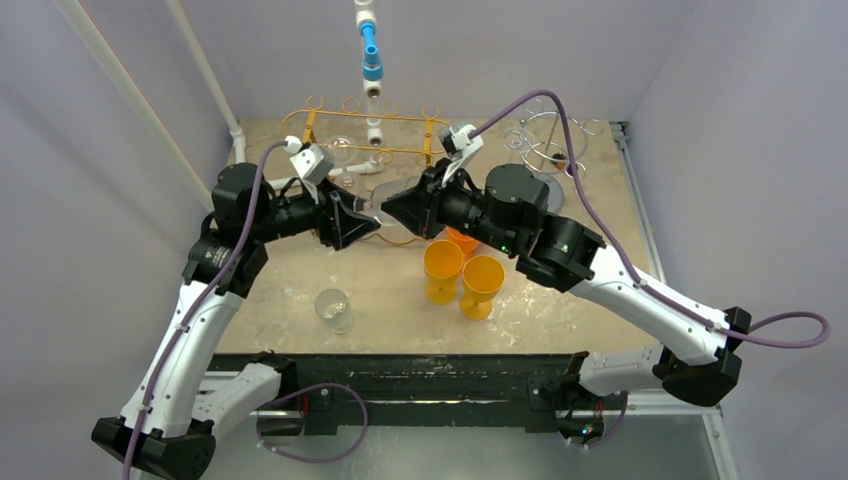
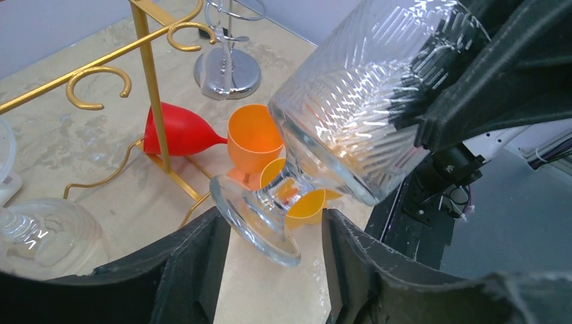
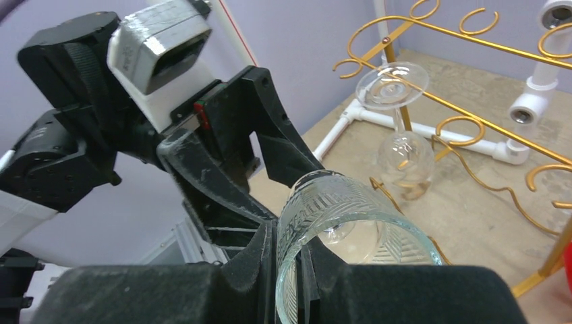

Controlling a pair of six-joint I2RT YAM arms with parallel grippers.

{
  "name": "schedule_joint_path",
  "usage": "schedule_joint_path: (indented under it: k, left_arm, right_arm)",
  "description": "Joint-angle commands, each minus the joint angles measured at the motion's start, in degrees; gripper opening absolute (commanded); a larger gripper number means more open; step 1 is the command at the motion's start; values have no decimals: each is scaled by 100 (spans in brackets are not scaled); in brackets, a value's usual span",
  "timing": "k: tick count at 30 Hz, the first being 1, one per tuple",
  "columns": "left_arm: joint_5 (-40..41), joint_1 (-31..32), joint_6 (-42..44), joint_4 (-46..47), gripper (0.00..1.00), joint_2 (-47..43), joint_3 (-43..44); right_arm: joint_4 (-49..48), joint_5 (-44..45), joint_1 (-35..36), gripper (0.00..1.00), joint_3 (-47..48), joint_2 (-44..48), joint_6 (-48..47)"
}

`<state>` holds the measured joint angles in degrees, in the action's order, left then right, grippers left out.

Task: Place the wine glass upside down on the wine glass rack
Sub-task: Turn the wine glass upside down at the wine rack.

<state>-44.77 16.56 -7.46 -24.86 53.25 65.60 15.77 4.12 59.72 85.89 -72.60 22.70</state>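
Right hand [image 3: 291, 273] is almost closed, its fingers pinching the wall of the wine glass [image 2: 351, 101] at the rim of the bowl. I see the glass held in the air between the two arms, over the middle of the bench [image 1: 390, 310] and just in front of the gold rack [image 1: 372, 150]. Its long axis lies close to level, running from one arm to the other. The open mouth faces my right hand and the foot [image 2: 255, 226] points at the left hand [image 2: 273, 223]. My left hand is spread wide with a finger on each side of the foot, and a clear gap on one side; it grips nothing. A second clear glass [image 3: 403, 158] hangs mouth-down from the rack. Three orange cups [image 1: 442, 268] stand upright on the bench near the held glass, and a red one [image 2: 179, 128] lies on its side by the rack's leg.
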Motion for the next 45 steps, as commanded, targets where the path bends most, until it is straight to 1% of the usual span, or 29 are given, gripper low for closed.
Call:
schedule_joint_path:
  k: [1, 5, 6, 7, 8, 10, 11, 13, 14, 15, 17, 18, 21, 26, 32, 37, 39, 42, 44, 45]
  left_arm:
    - [-84, -3, -271, 471, 47, 132, -58]
    - [-50, -3, -259, 454, 33, 218, 8]
    - [-18, -3, -219, 437, 28, 220, 32]
    - [32, -3, -167, 409, 20, 220, 74]
    - [95, -3, -118, 387, 15, 220, 108]
    - [209, -3, 19, 329, 8, 229, 201]
    - [260, -3, 89, 306, 6, 236, 254]
    - [402, -3, 321, 265, 0, 261, 420]
    - [475, -3, 448, 238, 0, 276, 504]
    - [515, -3, 606, 209, 0, 288, 597]
    - [511, -3, 1019, 201, 0, 287, 747]
    - [491, -3, 1244, 201, 0, 276, 792]
    - [518, -3, 1786, 228, 0, 186, 863]
    - [626, -3, 2691, 70, 0, 11, 846]
    - [861, -3, 3362, 163, 0, -227, 711]
    - [1014, -3, 3791, 326, 0, -297, 674]
    - [1120, -3, 4010, 429, 0, -319, 650]
    - [1241, -3, 4586, 540, 0, -378, 593]
    - [1207, -3, 5013, 610, 0, -449, 517]
    - [1143, -3, 5355, 661, 0, -510, 469]
  right_arm:
    - [-1250, -391, 43, 0, -158, 119, 94]
    - [-1776, -540, 120, 0, -585, 262, 113]
    - [-1857, -592, 145, 0, -666, 294, 112]
    - [-1933, -641, 161, 0, -749, 334, 112]
    - [-1989, -708, 182, 0, -824, 360, 119]
    - [-2044, -831, 209, 0, -955, 396, 140]
    - [-2076, -894, 212, 1, -1044, 424, 180]
    - [-2130, -984, 224, 12, -1228, 475, 306]
    - [-2135, -1010, 224, 22, -1315, 487, 393]
    - [-2130, -1033, 224, 35, -1384, 496, 469]
    - [-2122, -1086, 219, 47, -1499, 509, 628]
    - [-2119, -1096, 223, 50, -1560, 522, 725]
    - [-2101, -1071, 219, 57, -1694, 595, 903]
    - [-1786, -823, 224, 63, -1768, 712, 990]
    - [-1398, -840, 224, 73, -1841, 913, 1110]
    - [-1000, -834, 219, 78, -1771, 949, 1115]
    - [-715, -910, 218, 80, -1653, 936, 1052]
    - [63, -1003, 210, 86, -1264, 907, 760]
    - [557, -1004, 209, 94, -965, 928, 519]
    - [780, -939, 211, 98, -821, 954, 407]
